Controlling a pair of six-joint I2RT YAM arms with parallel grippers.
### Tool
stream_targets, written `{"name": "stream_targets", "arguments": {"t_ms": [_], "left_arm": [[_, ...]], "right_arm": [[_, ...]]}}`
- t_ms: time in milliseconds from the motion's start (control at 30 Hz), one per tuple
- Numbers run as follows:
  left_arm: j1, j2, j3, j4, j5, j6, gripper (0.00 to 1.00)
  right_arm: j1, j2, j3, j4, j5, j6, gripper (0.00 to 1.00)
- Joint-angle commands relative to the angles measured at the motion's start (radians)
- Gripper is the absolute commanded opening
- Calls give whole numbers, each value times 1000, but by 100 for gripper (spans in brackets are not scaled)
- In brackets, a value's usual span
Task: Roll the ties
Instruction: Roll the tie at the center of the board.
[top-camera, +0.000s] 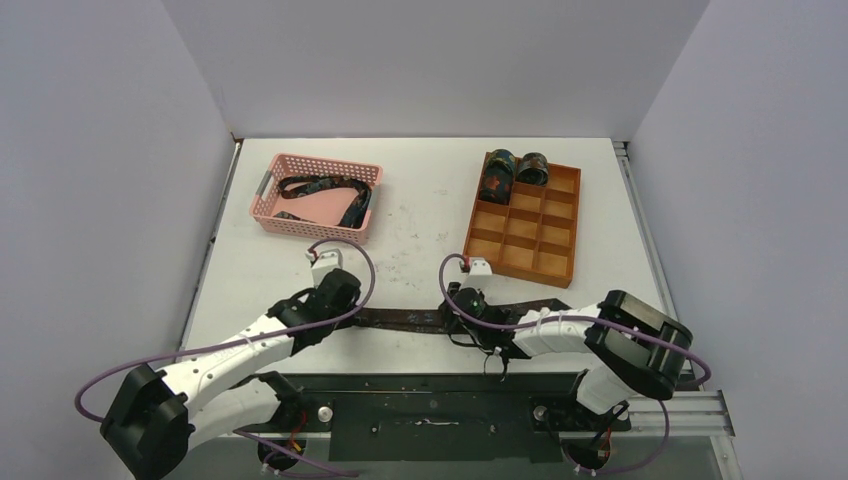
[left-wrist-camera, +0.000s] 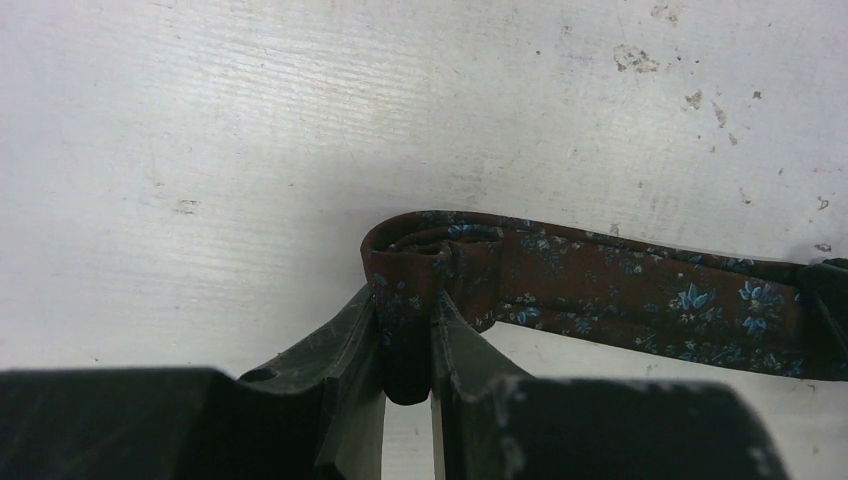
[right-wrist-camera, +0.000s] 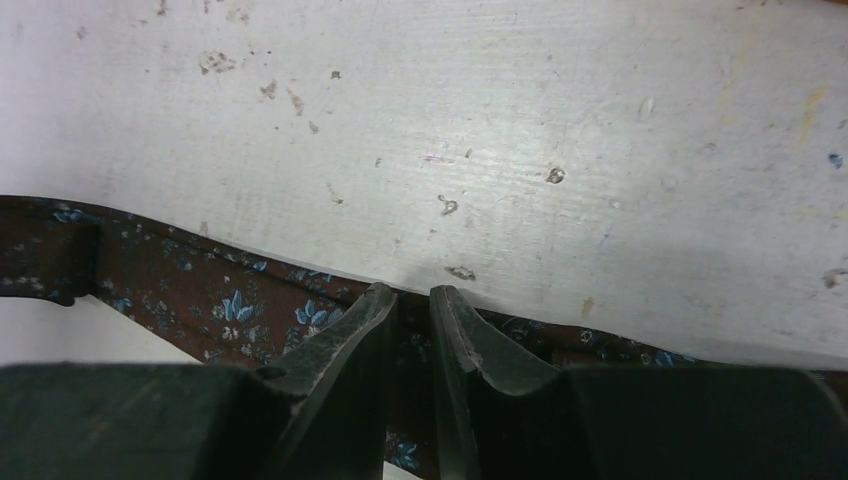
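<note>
Brown speckled tie (top-camera: 410, 318) at the table's (top-camera: 420, 200) 6 o'clock edge, its folded 9 o'clock end pinched by the left gripper (left-wrist-camera: 407, 345), its 3 o'clock stretch by the right gripper (right-wrist-camera: 412, 335); a slipping pinch could unfold it.

No lettering, label, brand mark, number or sign can be read in any of the three views.
</note>
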Motion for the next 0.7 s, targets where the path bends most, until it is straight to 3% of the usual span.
{"name": "stream_targets", "arguments": {"t_ms": [0, 133, 400, 667], "left_arm": [[-28, -5, 74, -55, -78, 24, 0], [-60, 20, 98, -89, -134, 29, 0], [-124, 87, 154, -133, -252, 28, 0], [-252, 178, 185, -140, -360, 40, 0]], "right_arm": [[41, 38, -76, 54, -40, 150, 21], [73, 67, -88, 93, -59, 203, 22], [78, 35, -62, 79, -39, 155, 25], [67, -89, -51, 4, -17, 100, 49]]}}
